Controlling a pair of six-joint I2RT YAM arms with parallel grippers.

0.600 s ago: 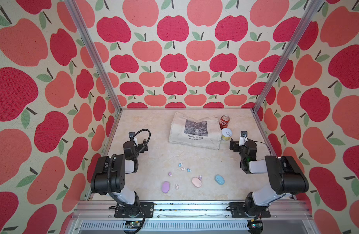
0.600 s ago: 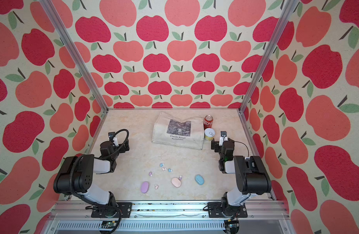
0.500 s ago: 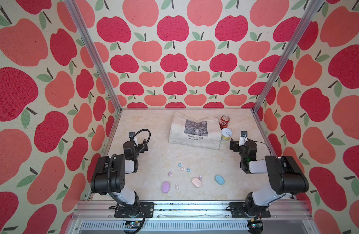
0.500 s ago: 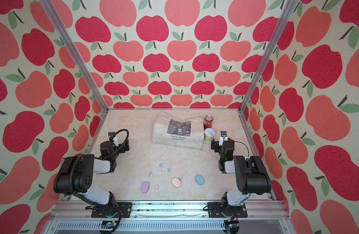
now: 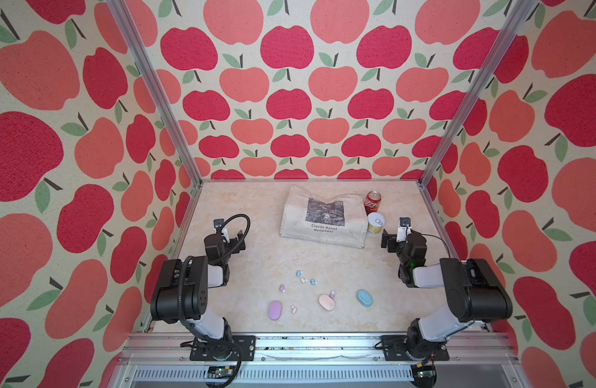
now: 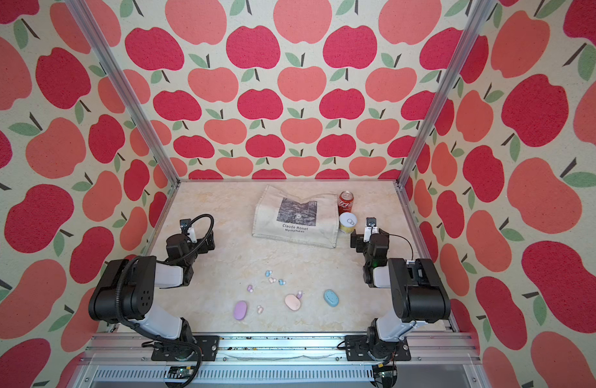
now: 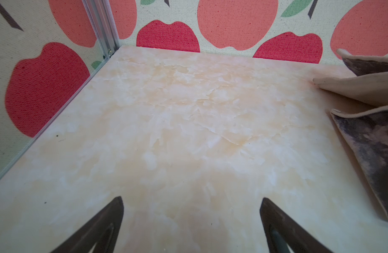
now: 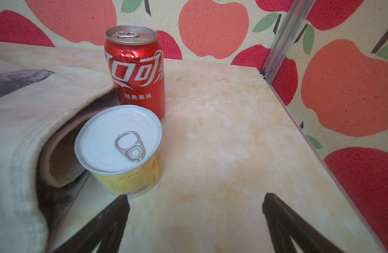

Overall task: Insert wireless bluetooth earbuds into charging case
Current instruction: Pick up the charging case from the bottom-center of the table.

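nothing has moved since half a second ago. left gripper [image 7: 192, 199] and right gripper [image 8: 195, 196] gape empty, well apart from six tiny pastel plastic earbuds [image 5: 303, 279] scattered up front among three oval pastel cases [image 5: 326, 302]. i'd descend vertically, pinch one bud gently, match colours.

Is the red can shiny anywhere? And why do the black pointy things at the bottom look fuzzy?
Right wrist view: the red can has a bright glare patch on its front, and the open right gripper has soft-edged fingers, too close to the lens to be sharp. Left wrist view: the open left gripper blurs likewise. Both top views: even light, and the earbuds are too small to show detail.
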